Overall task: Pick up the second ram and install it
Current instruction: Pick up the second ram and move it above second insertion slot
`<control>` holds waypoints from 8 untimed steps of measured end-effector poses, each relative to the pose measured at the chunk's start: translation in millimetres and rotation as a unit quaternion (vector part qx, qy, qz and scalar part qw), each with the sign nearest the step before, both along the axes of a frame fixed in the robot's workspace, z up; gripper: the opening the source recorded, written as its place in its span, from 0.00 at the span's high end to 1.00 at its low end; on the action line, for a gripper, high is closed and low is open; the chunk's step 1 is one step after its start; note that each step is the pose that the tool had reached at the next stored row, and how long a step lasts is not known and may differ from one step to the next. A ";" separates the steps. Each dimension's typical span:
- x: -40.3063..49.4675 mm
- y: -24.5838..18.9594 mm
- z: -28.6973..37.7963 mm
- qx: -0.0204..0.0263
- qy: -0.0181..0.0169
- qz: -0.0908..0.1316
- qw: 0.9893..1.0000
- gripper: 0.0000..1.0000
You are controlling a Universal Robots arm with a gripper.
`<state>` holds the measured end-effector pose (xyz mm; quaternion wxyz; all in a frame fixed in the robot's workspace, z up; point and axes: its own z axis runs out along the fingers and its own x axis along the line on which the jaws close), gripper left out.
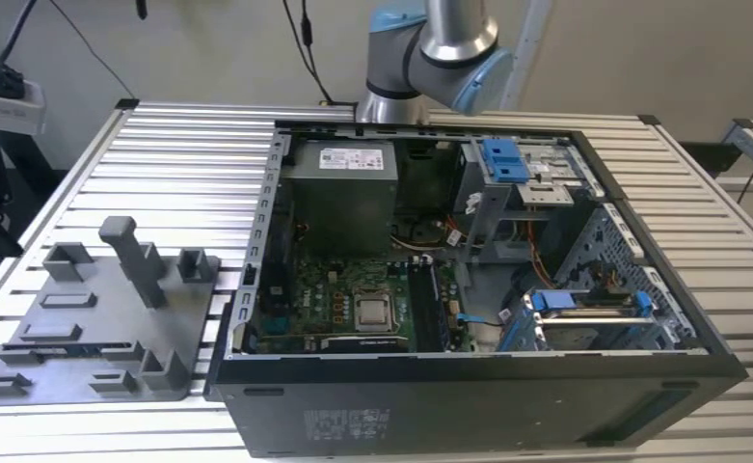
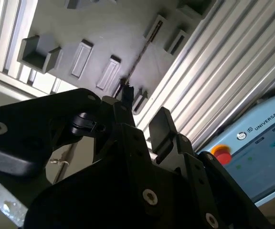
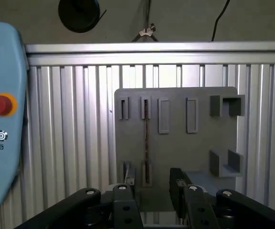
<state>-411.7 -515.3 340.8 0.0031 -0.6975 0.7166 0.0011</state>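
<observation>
The second ram stands on edge in a slot of the grey holder tray, a thin dark strip in both wrist views. The gripper is held off it, jaws part open with nothing between them, and the stick lines up with the gap. The exterior view takes in the open computer case beside that tray on the slatted aluminium table, its motherboard exposed, while the wrist views catch a teach pendant with a red button.
</observation>
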 end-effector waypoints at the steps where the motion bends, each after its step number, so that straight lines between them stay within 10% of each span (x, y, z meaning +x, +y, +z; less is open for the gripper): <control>1: 0.0 0.0 -0.1 0.000 0.000 0.000 1.000 0.58; 8: -0.1 0.0 -1.8 0.000 0.001 0.000 1.000 0.58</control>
